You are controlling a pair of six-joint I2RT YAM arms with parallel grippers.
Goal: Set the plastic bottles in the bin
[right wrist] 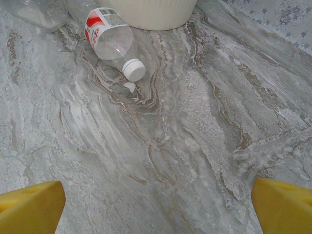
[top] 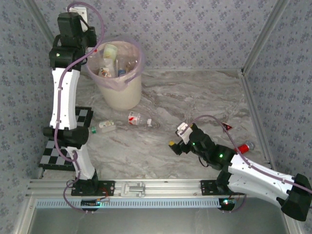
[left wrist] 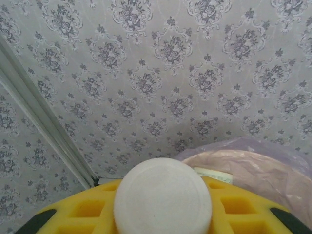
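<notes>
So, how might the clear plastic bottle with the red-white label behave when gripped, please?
The red-white-labelled clear plastic bottle lies on its side, so a nudge would likely roll it. It looks empty, so probably light and easily dented.

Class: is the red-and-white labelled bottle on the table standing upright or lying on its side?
Lying on its side: the bottle rests lengthwise on the table, white cap on.
</notes>
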